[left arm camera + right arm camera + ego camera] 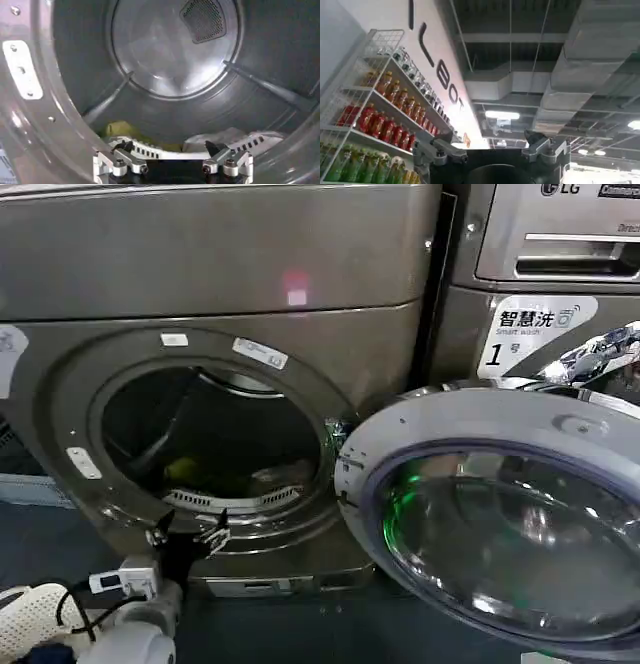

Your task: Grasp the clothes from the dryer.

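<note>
Drum mouth of dryer (60, 384) unobstructed; left gripper (186, 534) at rim, jaws apart.

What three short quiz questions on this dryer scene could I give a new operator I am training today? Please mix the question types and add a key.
1. True or false: the grey-rimmed round glass door of the large bronze-grey metal dryer is shut.
2. Multiple choice: the small lime yellow-green garment lies A) on the floor, B) low in the drum, C) on the door.
3. Fill in: the left gripper is open at the lower rim of the drum ____.

Key: 1 false, the door is swung open. 2 B. 3 mouth. The right gripper is open too, pointing up towards the ceiling.
</note>
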Controlling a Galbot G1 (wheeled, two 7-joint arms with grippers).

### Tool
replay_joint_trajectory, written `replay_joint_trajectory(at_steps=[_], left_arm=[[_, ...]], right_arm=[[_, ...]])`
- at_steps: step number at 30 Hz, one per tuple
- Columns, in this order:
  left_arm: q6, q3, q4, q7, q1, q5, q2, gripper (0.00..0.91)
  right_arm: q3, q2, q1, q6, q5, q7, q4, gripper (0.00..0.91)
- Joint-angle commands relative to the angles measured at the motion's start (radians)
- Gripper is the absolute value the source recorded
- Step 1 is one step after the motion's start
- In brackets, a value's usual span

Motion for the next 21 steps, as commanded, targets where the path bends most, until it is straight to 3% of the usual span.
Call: replay_joint_trajectory(at_steps=[1,21], left_arm=[[0.049,-0.001,0.000,0.000,0.000,0.000,0.001,0.907],[0.049,-0.002,0.008,0.003,0.001,0.001,0.003,0.907]], right_arm=[[-0.001,0.000,-0.001,0.001,0.000,0.000,0.000,0.907],[0.000,0.003,0.000,0.001,-0.002,-0.002,0.001,0.907]])
